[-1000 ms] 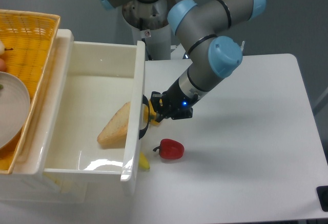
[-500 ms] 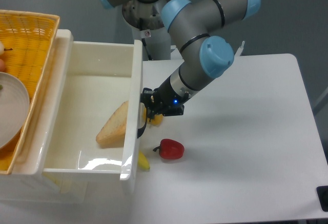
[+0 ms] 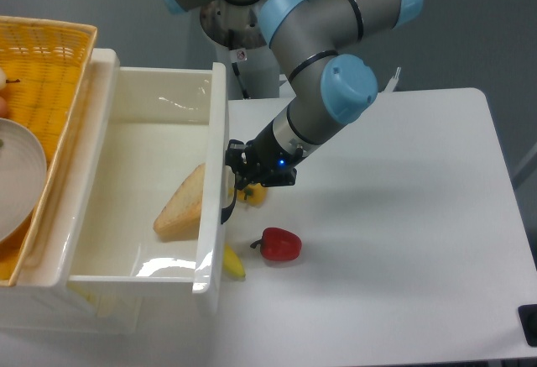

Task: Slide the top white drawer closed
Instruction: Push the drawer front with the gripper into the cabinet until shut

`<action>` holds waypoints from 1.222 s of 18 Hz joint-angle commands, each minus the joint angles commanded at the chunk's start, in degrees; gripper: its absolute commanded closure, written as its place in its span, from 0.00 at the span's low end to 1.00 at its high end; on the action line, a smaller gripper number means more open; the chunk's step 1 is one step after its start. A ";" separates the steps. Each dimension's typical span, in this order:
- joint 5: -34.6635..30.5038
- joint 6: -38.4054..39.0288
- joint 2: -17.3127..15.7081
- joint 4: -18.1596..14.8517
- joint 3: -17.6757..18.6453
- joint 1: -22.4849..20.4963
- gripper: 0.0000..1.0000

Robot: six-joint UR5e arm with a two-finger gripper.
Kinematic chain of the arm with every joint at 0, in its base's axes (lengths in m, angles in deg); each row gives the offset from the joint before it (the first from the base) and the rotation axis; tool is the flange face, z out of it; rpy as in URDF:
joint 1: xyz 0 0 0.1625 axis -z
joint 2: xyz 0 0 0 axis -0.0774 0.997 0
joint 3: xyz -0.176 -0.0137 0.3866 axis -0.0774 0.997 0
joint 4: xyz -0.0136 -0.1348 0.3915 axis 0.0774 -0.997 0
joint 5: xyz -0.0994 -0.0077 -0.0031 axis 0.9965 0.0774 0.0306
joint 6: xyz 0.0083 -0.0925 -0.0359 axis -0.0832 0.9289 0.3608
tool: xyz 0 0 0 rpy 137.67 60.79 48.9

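1. Top white drawer (image 3: 143, 182) is sitting in the left half of the frame, pulled well out of its cabinet, and its flat front is now lying further to the left than it was a second ago; the tray is sliding inward, though most of its length is still showing, so I judge the closing as only begun.
2. Arm (image 3: 323, 90) is reaching down from the upper centre of the frame and has been shifting leftward with the drawer front, which suggests it is doing the pushing.
3. Worktop (image 3: 403, 241) is spreading white across the right half of the frame.
4. Yellow woven basket (image 3: 46, 65) is resting at the upper left, on top of the cabinet, unmoved.
5. Bread slice (image 3: 180, 212) is riding inside the tray near the front wall and travelling with it.
6. End effector (image 3: 239, 178) is pressing against the drawer front at the curved black handle (image 3: 226, 207); how far its fingers are spread I cannot tell, since they are dark and partly hidden.
7. Red pepper (image 3: 279, 244) is lying on the worktop just right of the front, with a yellow piece (image 3: 232, 263) beside it, both staying put.
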 joint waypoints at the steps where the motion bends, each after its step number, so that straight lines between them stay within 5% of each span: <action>1: 0.09 0.26 0.00 0.00 0.00 0.09 1.00; 22: 1.14 3.25 -1.05 0.26 -0.26 5.27 1.00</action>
